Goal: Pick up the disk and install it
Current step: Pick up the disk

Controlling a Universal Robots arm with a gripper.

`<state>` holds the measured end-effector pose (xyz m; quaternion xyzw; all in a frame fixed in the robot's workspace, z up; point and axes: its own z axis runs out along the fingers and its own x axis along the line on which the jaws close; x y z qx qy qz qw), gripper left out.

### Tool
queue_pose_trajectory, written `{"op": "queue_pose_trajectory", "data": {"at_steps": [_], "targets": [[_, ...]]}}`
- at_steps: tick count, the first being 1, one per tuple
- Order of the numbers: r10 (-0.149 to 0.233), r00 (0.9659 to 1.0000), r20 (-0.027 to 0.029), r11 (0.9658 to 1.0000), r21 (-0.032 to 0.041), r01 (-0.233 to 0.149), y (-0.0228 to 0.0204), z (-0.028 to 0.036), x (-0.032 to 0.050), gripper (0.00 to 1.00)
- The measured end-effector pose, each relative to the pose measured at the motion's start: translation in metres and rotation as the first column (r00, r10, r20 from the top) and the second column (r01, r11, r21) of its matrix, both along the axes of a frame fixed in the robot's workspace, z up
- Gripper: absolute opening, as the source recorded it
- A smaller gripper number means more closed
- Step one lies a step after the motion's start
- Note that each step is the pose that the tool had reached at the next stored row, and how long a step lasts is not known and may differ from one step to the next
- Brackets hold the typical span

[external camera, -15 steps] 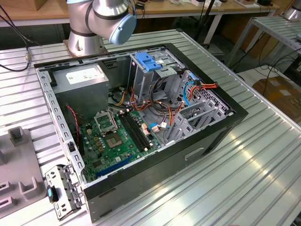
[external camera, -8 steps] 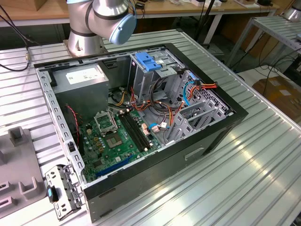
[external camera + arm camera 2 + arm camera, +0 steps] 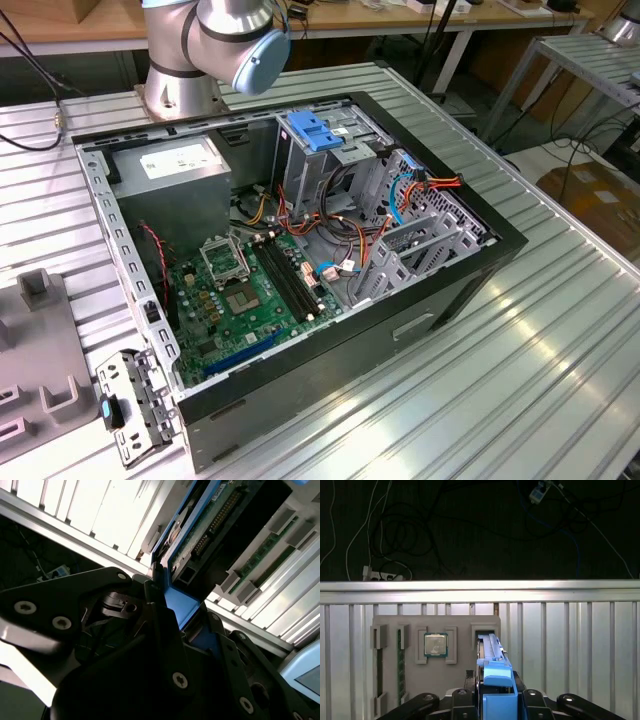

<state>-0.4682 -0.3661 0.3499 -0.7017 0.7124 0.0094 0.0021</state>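
Black jaws grip the disk (image 3: 493, 661) by its blue end — on edge, long axis pointing straight away from them.

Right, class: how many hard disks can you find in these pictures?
1. The disk, in its blue carrier, stands upright at the slot of the grey tray, gripped by the tool. Others may be hidden in the computer case.

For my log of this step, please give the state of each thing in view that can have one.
disk: on edge at the slot of the grey tray; seated or lifted, cannot tell.
hand: shut on the disk, at its blue carrier.
processor chip: seated in a tray pocket.
computer case: on its side, side panel off.
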Motion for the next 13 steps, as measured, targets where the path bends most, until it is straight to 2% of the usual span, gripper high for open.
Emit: {"op": "queue_pose_trajectory", "data": {"at_steps": [13], "targets": [[0.000, 1.0000, -0.0001, 1.0000, 0.0001, 0.000, 0.0000, 0.0049, 0.0000, 0.37]]}}
